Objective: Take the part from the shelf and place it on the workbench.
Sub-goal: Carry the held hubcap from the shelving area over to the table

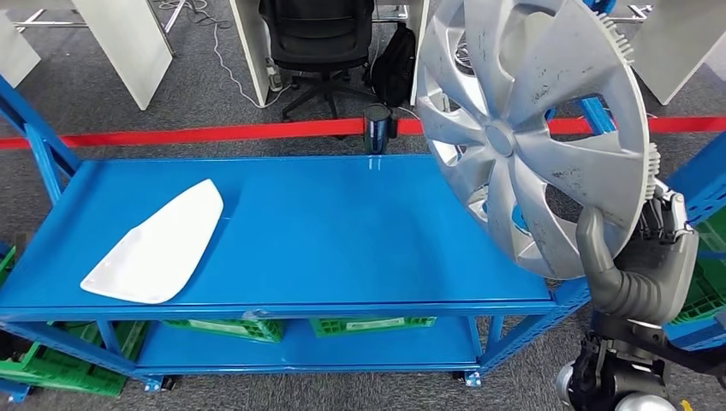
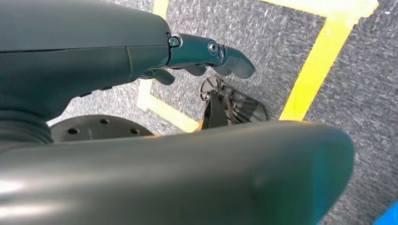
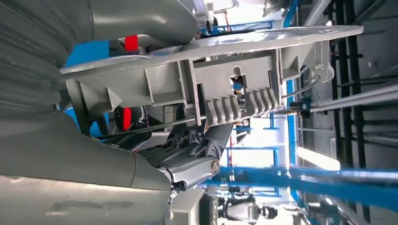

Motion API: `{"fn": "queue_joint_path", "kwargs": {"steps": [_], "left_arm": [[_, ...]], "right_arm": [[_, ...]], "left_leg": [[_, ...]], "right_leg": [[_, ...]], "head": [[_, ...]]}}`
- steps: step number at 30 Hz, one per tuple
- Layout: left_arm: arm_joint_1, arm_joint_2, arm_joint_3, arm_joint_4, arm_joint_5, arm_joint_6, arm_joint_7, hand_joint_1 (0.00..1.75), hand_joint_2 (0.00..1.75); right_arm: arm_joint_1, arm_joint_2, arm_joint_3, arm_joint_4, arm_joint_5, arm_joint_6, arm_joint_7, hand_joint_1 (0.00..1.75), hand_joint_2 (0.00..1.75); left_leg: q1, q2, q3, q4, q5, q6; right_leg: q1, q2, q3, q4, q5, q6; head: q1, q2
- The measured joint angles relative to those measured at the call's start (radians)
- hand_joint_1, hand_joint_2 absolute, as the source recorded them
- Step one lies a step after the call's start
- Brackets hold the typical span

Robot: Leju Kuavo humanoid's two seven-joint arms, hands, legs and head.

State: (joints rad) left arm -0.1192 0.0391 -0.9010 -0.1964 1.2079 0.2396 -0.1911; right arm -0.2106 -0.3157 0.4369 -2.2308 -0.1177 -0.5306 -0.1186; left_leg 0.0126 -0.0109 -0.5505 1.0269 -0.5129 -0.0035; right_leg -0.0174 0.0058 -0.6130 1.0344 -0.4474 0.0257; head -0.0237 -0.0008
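Our right hand grips the silver hubcap by its lower rim (held upright above it); our left hand holds nothing, fingers loosely extended.

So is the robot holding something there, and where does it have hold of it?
Yes. Its right hand grips a silver hubcap by the lower rim, thumb on the front face, fingers behind. The left hand holds nothing.
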Motion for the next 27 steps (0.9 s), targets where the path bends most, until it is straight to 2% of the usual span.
{"fn": "queue_joint_path", "kwargs": {"steps": [2,4,5,7,8,9,10,12,13,14,15,18,19,20,22,23,24,25,26,27], "left_arm": [[0.001,-0.001,0.000,0.000,-0.001,0.000,0.000,0.00,0.00],[0.003,-0.002,0.000,0.000,-0.001,0.000,0.000,0.00,0.00],[0.003,-0.002,0.000,0.000,-0.001,0.000,0.000,0.00,0.00],[0.003,-0.002,0.000,0.000,-0.001,0.000,0.000,0.00,0.00],[0.003,-0.002,0.000,0.000,-0.001,0.000,0.000,0.00,0.00],[0.003,-0.003,0.000,0.000,-0.001,0.000,0.001,0.00,0.00],[0.003,-0.004,0.000,0.000,-0.001,0.000,0.001,0.00,0.00],[0.003,-0.005,0.000,0.000,-0.001,0.000,0.000,0.00,0.00],[0.003,-0.006,0.000,0.000,-0.001,-0.001,0.000,0.00,0.00],[0.002,-0.007,0.000,0.000,-0.001,-0.001,0.000,0.00,0.00],[0.002,-0.008,0.000,0.000,0.000,-0.001,0.000,0.00,0.00],[0.002,-0.009,0.000,0.000,0.000,-0.002,0.000,0.00,0.00],[0.002,-0.009,0.000,0.000,0.001,-0.002,0.000,0.00,0.00],[0.002,-0.009,0.000,0.000,0.001,-0.002,0.000,0.00,0.00],[0.002,-0.009,0.000,0.000,0.003,-0.002,0.000,0.00,0.00],[0.003,-0.009,0.000,0.000,0.004,-0.002,0.000,0.00,0.00],[0.003,-0.009,0.000,0.000,0.005,-0.001,0.001,0.00,0.00],[0.004,-0.009,0.000,0.000,0.006,-0.001,0.001,0.00,0.00],[0.004,-0.009,0.000,0.000,0.006,-0.001,0.001,0.00,0.00],[0.003,-0.008,0.000,0.000,0.007,-0.001,0.001,0.00,0.00]], "right_arm": [[0.002,0.000,0.000,0.000,0.000,0.005,0.000,1.75,1.75],[0.004,-0.001,-0.001,0.000,0.001,0.010,0.000,1.75,1.75],[0.005,-0.002,-0.001,0.000,0.001,0.012,0.000,1.75,1.75],[0.005,-0.004,-0.001,0.001,0.003,0.016,0.000,1.75,1.75],[0.006,-0.004,-0.001,0.001,0.004,0.017,0.001,1.75,1.75],[0.008,-0.005,0.000,0.002,0.004,0.017,0.002,1.75,1.75],[0.008,-0.005,-0.001,0.003,0.005,0.018,0.005,1.75,1.75],[0.008,-0.006,-0.001,0.004,0.005,0.018,0.012,1.75,1.75],[0.007,-0.006,-0.001,0.004,0.004,0.018,0.015,1.75,1.75],[0.006,-0.007,-0.001,0.004,0.004,0.018,0.019,1.75,1.75],[0.005,-0.008,-0.001,0.004,0.004,0.018,0.021,1.75,1.75],[0.005,-0.010,-0.001,0.004,0.004,0.018,0.029,1.75,1.75],[0.004,-0.010,-0.002,0.004,0.006,0.018,0.031,1.75,1.75],[0.003,-0.010,-0.002,0.004,0.008,0.016,0.033,1.75,1.75],[0.003,-0.010,-0.002,0.005,0.018,0.010,0.042,1.75,1.75],[0.004,-0.010,-0.002,0.006,0.024,0.006,0.047,1.75,1.75],[0.005,-0.010,-0.002,0.007,0.029,0.003,0.051,1.75,1.75],[0.007,-0.010,-0.002,0.008,0.033,0.000,0.054,1.75,1.75],[0.008,-0.010,-0.002,0.009,0.036,-0.001,0.056,1.75,1.75],[0.009,-0.010,-0.002,0.009,0.037,-0.002,0.057,1.75,1.75]], "left_leg": [[-0.001,-0.001,0.001,-0.005,0.011,0.012],[0.002,0.000,-0.003,-0.011,0.023,0.025],[0.004,0.001,-0.006,-0.013,0.028,0.030],[0.000,0.001,-0.015,-0.012,0.033,0.037],[-0.002,0.001,-0.019,-0.011,0.035,0.039],[-0.005,0.001,-0.023,-0.009,0.037,0.040],[-0.007,0.001,-0.026,-0.007,0.038,0.040],[-0.010,0.001,-0.030,-0.003,0.039,0.040],[-0.012,0.001,-0.032,-0.002,0.040,0.038],[-0.014,0.001,-0.036,0.000,0.042,0.035],[-0.013,0.001,-0.039,0.000,0.044,0.030],[-0.013,0.002,-0.049,0.000,0.049,0.014],[-0.013,0.002,-0.057,0.013,0.037,0.009],[-0.012,0.002,-0.073,0.046,0.013,0.004],[-0.006,0.003,-0.124,0.165,-0.053,-0.005],[-0.002,0.003,-0.148,0.225,-0.076,-0.009],[0.001,0.004,-0.160,0.259,-0.083,-0.012],[0.003,0.005,-0.154,0.256,-0.073,-0.015],[0.006,0.006,-0.128,0.214,-0.049,-0.017],[0.009,0.007,-0.088,0.145,-0.021,-0.018]], "right_leg": [[-0.002,0.001,-0.005,-0.003,0.007,0.015],[-0.005,0.000,-0.023,0.021,-0.014,0.025],[-0.005,-0.001,-0.041,0.060,-0.041,0.028],[-0.004,-0.001,-0.088,0.182,-0.108,0.031],[-0.004,-0.001,-0.107,0.236,-0.127,0.031],[-0.002,-0.001,-0.111,0.260,-0.131,0.029],[0.000,-0.001,-0.098,0.246,-0.117,0.026],[0.007,-0.002,-0.029,0.127,-0.068,0.010],[0.011,-0.002,0.008,0.065,-0.052,0.001],[0.015,-0.003,0.033,0.022,-0.045,-0.007],[0.018,-0.003,0.044,0.000,-0.045,-0.013],[0.016,-0.004,0.047,-0.019,-0.030,-0.021],[0.013,-0.005,0.049,-0.027,-0.024,-0.024],[0.009,-0.007,0.049,-0.035,-0.018,-0.027],[0.007,-0.010,0.043,-0.036,-0.011,-0.031],[0.007,-0.010,0.038,-0.035,-0.009,-0.031],[0.006,-0.011,0.033,-0.032,-0.008,-0.030],[0.004,-0.011,0.029,-0.030,-0.006,-0.028],[0.002,-0.010,0.026,-0.027,-0.005,-0.026],[-0.001,-0.010,0.024,-0.023,-0.005,-0.022]], "head": [[0.001,0.000],[0.005,0.000],[0.011,0.000],[0.026,0.000],[0.032,0.000],[0.036,0.000],[0.040,0.000],[0.047,0.000],[0.049,0.000],[0.051,0.000],[0.051,0.000],[0.050,0.000],[0.048,0.000],[0.043,0.000],[0.032,0.000],[0.028,0.000],[0.025,0.000],[0.023,0.000],[0.020,0.000],[0.017,0.000]]}}
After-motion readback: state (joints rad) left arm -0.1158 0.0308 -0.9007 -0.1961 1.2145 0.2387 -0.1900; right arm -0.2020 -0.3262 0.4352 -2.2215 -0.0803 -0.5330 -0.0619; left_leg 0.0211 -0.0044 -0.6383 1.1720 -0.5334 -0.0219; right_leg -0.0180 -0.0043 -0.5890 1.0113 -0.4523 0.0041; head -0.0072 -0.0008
